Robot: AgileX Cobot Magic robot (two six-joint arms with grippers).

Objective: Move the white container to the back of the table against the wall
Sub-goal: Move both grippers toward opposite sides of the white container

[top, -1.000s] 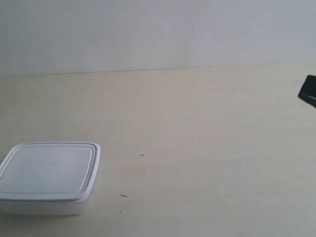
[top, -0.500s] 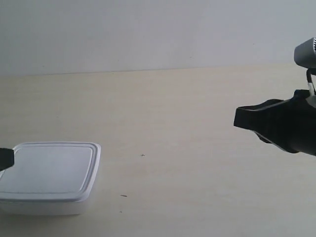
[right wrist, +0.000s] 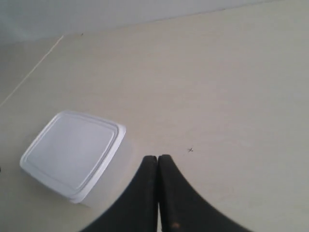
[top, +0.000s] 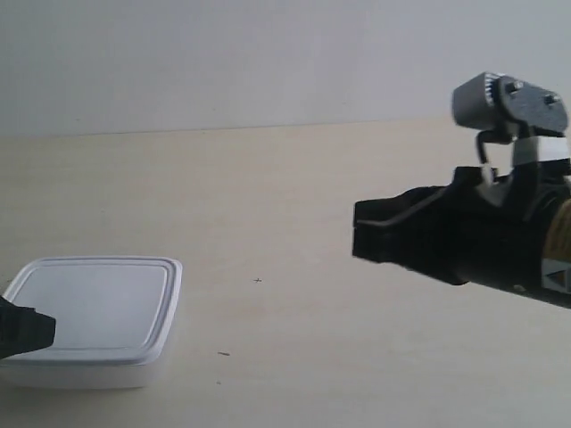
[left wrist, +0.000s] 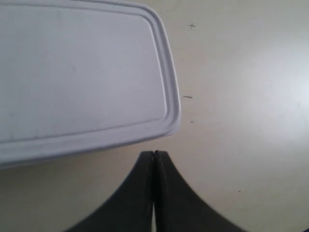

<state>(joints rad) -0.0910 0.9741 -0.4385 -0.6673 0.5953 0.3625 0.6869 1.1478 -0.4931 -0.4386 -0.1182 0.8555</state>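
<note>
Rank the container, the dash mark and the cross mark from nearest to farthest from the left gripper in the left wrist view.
1. The container: its rim lies just ahead of the left gripper.
2. The dash mark: on the table beside the container's corner.
3. The cross mark: farther out along that same side.

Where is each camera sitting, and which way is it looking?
Exterior view: off the arms, looks across the table toward the wall; shows the arm at the exterior view's right and a dark gripper tip at the left edge.
Left wrist view: on the left arm, looks down at the white container close by; shows the shut left gripper.
Right wrist view: on the right arm, looks over the table from farther off; shows the shut right gripper.
Shared: all three show the white container.
</note>
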